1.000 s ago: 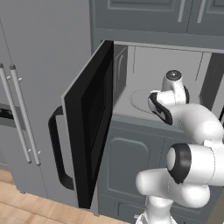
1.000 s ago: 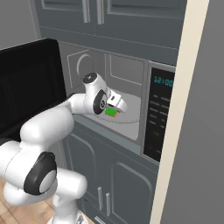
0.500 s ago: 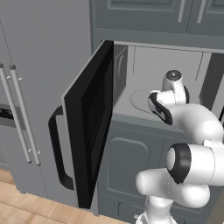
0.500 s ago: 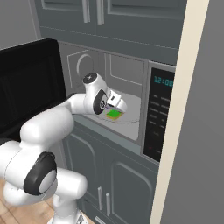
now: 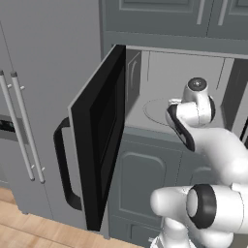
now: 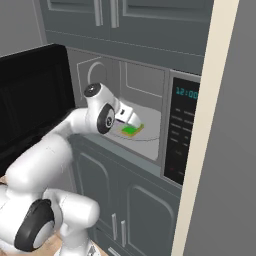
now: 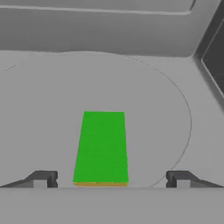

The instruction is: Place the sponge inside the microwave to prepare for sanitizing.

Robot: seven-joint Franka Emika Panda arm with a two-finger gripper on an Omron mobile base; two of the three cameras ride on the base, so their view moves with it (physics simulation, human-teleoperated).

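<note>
The green-topped sponge (image 7: 101,146) lies flat on the round turntable (image 7: 166,109) inside the microwave (image 6: 182,130), its yellow underlayer showing at the near edge. My gripper (image 7: 110,180) reaches into the cavity and stands open. Its fingertips (image 7: 41,179) sit wide to either side of the sponge, apart from it. From the right base view the sponge (image 6: 131,130) rests just under the gripper (image 6: 129,119). The black-glass microwave door (image 5: 104,131) hangs swung open to the left, and the arm's wrist (image 5: 191,114) is inside the opening.
A grey fridge (image 5: 29,97) with long handles stands left of the open door. Cabinet doors (image 5: 145,179) sit below the microwave and more above it. The keypad panel (image 6: 180,150) and a pale wall edge (image 6: 200,150) bound the right side.
The fingers have spread wide apart and let go of the sponge, which now rests on the turntable. The arm has moved.
</note>
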